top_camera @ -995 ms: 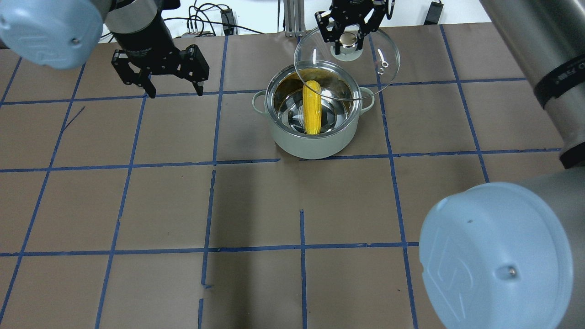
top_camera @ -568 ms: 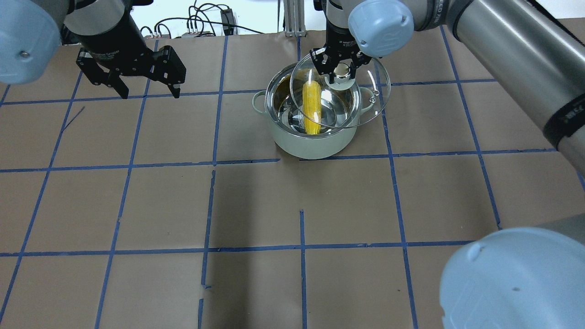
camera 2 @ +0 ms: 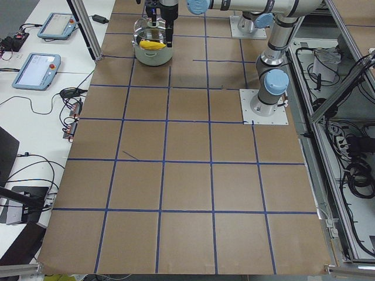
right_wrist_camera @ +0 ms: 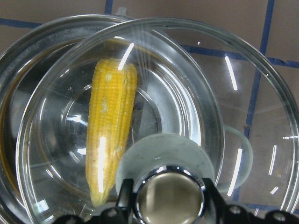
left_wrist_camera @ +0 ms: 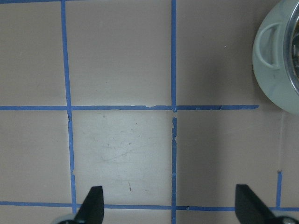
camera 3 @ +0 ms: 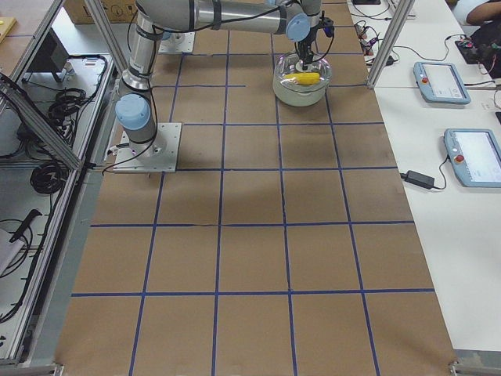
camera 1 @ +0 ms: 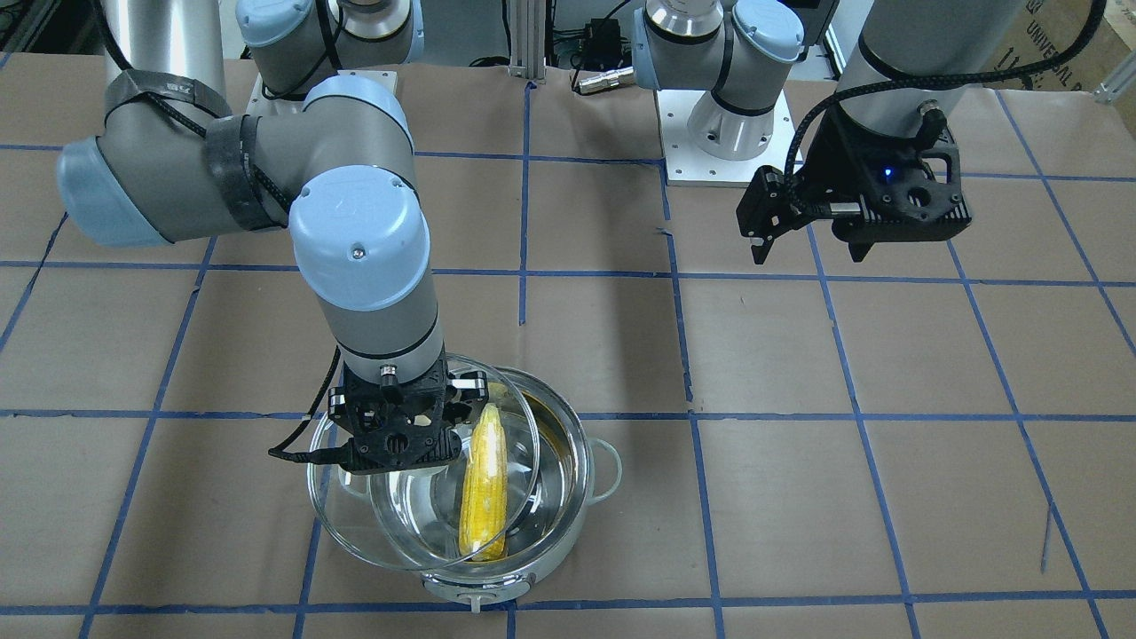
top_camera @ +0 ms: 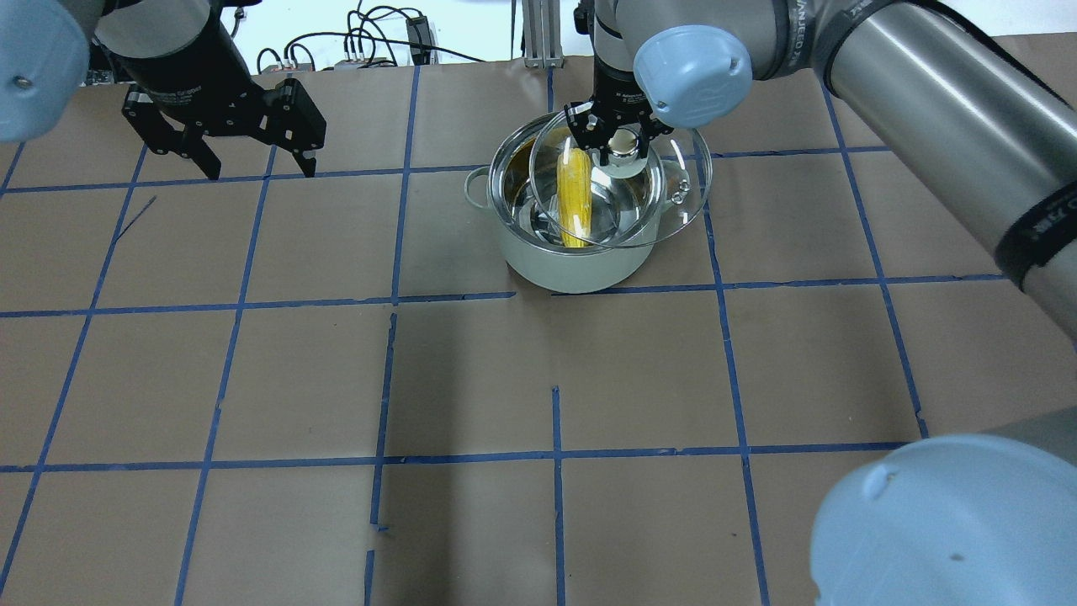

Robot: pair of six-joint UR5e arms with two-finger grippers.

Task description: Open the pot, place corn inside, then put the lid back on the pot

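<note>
The pale grey pot point(top_camera: 572, 271) stands on the table's far middle, its steel inside showing. A yellow corn point(top_camera: 574, 198) cob lies in it, also plain in the front view point(camera 1: 484, 488) and the right wrist view point(right_wrist_camera: 110, 126). My right gripper point(top_camera: 618, 145) is shut on the knob of the clear glass lid point(top_camera: 677, 198), which hangs low over the pot, shifted toward its right side. I cannot tell if lid and rim touch. My left gripper point(top_camera: 261, 168) is open and empty, high at the far left, well apart from the pot point(left_wrist_camera: 275, 60).
Blue tape lines grid the brown table cover. Cables and a metal post point(top_camera: 538, 34) sit along the far edge. My right arm's big elbow point(top_camera: 951, 522) overhangs the near right corner. Side tables with tablets point(camera 3: 442, 82) flank the far end.
My right gripper has carried the lid from behind and right of the pot down and over it. The left gripper has drawn back toward the far left, still open.
</note>
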